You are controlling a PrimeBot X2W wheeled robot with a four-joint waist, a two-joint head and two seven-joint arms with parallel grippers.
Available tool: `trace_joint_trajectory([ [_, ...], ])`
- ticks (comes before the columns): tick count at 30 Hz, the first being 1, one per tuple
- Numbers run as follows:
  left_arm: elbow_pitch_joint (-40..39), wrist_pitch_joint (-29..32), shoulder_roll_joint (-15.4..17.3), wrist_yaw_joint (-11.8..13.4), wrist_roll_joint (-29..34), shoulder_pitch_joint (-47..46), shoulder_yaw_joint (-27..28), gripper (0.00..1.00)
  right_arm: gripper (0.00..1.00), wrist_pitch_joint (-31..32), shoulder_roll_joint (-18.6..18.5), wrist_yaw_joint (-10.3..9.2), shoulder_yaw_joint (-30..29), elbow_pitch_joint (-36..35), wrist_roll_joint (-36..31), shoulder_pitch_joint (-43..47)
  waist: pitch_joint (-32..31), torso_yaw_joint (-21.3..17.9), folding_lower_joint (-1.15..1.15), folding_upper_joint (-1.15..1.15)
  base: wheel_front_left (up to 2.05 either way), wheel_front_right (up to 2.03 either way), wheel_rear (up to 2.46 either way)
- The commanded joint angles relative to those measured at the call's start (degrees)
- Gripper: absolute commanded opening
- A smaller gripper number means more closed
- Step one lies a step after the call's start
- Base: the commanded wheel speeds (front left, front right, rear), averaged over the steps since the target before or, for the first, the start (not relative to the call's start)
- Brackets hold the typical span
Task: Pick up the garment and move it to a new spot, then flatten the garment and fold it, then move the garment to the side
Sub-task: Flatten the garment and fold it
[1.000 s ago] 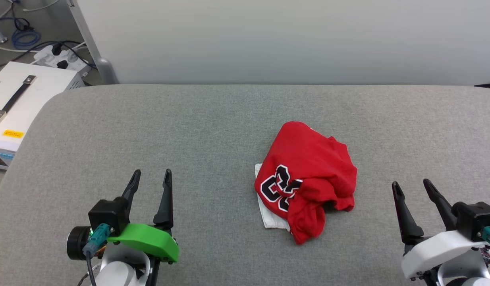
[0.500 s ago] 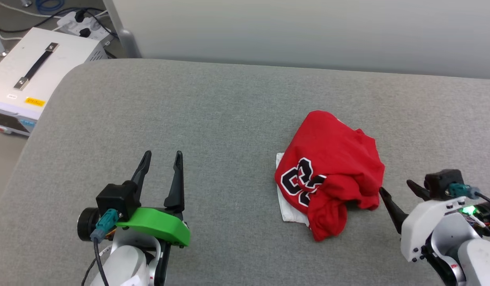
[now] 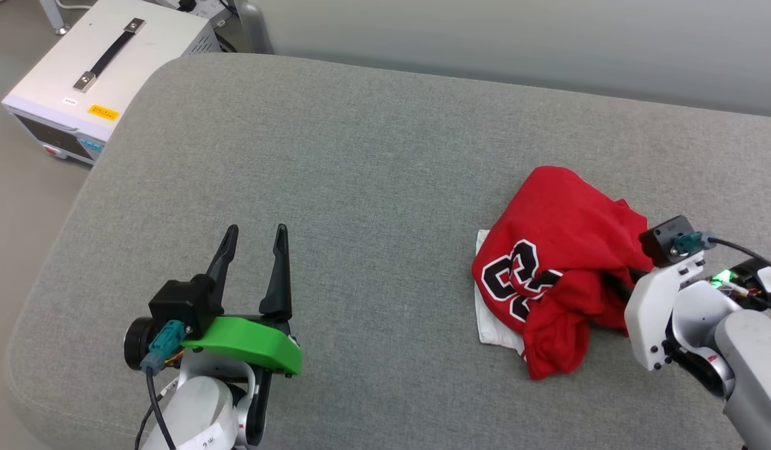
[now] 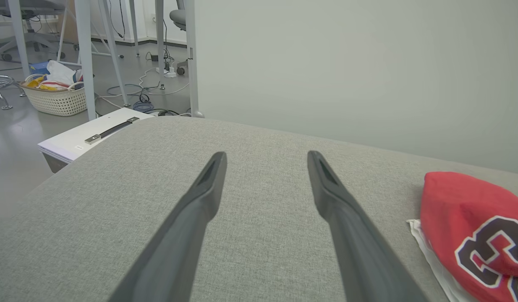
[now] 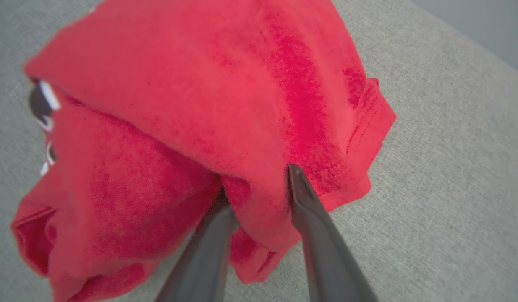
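We see the crumpled red jersey T-shirt garment (image 3: 551, 250) lying in a heap on the grey fabric-covered worktop (image 3: 360, 156). Its black, white-outlined number faces up on the side towards our left. A flat white piece of it (image 3: 493, 319) pokes out from under the heap's left edge.

Our right gripper (image 5: 257, 182) is at the garment's right side. Its two dark fingers (image 5: 309, 218) stand partway together, astride a fold of red cloth just beside the stitched hem. The other fingertip is hidden under the fold, so we cannot tell whether the fold is truly gripped.

Our left gripper (image 3: 255, 229) is well apart from the garment, out to its left. Its fingers are spread wide with nothing between them, and they hover over bare cloth.

Left of the garment the worktop runs open and bare as far as its rounded corner. A white box with a black strap handle (image 3: 92, 69) stands beyond that corner. Behind the garment a band of bare worktop reaches the far edge, where a pale grey-green wall panel (image 3: 485, 37) rises. To the right of the garment there is less bare surface in the head view.
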Motion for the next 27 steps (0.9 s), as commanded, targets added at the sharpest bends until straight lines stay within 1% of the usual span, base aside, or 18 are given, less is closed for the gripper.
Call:
trace_joint_trajectory([
  [1, -0.05, -0.32, -0.49, -0.54, 0.51, -0.2, 0.67, 1.0, 0.0, -1.21, -0.91, -0.04, -0.23, 0.17, 0.45, -1.61, 0.05, -0.32, -0.01, 0.0, 0.0, 0.0, 0.0],
  [4, 0.03, -0.32, -0.71, -0.69, 1.0, 0.35, 1.92, 1.0, 0.0, -2.84, -1.93, -0.04, -1.72, -0.24, 0.56, -2.71, -0.31, -0.97, -0.01, 0.0, 0.0, 0.0, 0.0],
  [8, -0.19, -0.32, -1.07, -0.8, 1.84, 1.18, 2.87, 1.0, 0.0, -4.63, -3.08, -0.04, -5.95, -1.85, 0.2, -2.28, -1.15, -2.11, -0.01, 0.0, 0.0, 0.0, 0.0],
  [12, -0.04, -0.32, -1.21, -1.06, 2.3, 2.08, 3.21, 1.0, 0.0, -4.47, -3.35, -0.04, -13.72, -4.8, -1.54, 2.18, -2.06, -3.48, -0.01, 0.0, 0.0, 0.0, 0.0],
  [14, 0.18, -0.32, -1.22, -1.38, 2.25, 2.48, 3.38, 1.0, 0.0, -3.71, -2.98, -0.04, -18.72, -6.57, -2.69, 6.13, -2.51, -4.14, -0.01, 0.0, 0.0, 0.0, 0.0],
  [16, 0.32, -0.32, -1.32, -1.5, 2.36, 2.84, 3.33, 1.0, 0.0, -3.23, -1.74, -0.04, -24.65, -8.51, -3.8, 11.29, -2.96, -4.51, -0.01, 0.0, 0.0, 0.0, 0.0],
  [18, 0.24, -0.32, -1.27, -1.47, 2.36, 3.2, 3.49, 1.0, 0.0, -2.35, 1.03, -0.04, -30.4, -11.17, -5.13, 17.27, -3.07, -5.08, -0.01, 0.0, 0.0, 0.0, 0.0],
  [19, 0.13, -0.32, -1.12, -1.48, 2.38, 3.37, 3.58, 1.0, 0.0, -1.86, 3.09, -0.04, -33.38, -12.78, -6.02, 20.65, -3.01, -5.43, -0.01, 0.0, 0.0, 0.0, 0.0],
  [22, 0.0, -0.3, -0.64, -1.58, 2.45, 3.43, 3.55, 1.0, 0.0, -0.28, 9.85, -0.04, -39.44, -16.73, -7.73, 29.25, -2.57, -6.19, -0.01, 0.0, 0.0, 0.0, 0.0],
  [24, 0.16, -0.25, -0.36, -1.83, 2.35, 3.16, 3.49, 1.0, 0.0, 0.25, 14.4, -0.04, -41.89, -18.07, -8.06, 33.75, -2.24, -6.46, -0.01, 0.0, 0.0, 0.0, 0.0],
  [25, 0.27, -0.22, -0.31, -1.83, 2.32, 2.98, 3.38, 1.0, 0.0, 0.89, 18.87, -0.04, -43.6, -18.35, -8.05, 37.25, -2.09, -6.68, -0.01, 0.0, 0.0, 0.0, 0.0],
  [27, 0.47, -0.17, -0.21, -1.9, 2.2, 2.84, 3.33, 1.0, 0.0, 1.48, 21.34, -0.04, -43.57, -17.29, -8.12, 39.9, -1.94, -6.9, -0.01, 0.0, 0.0, 0.0, 0.0],
])
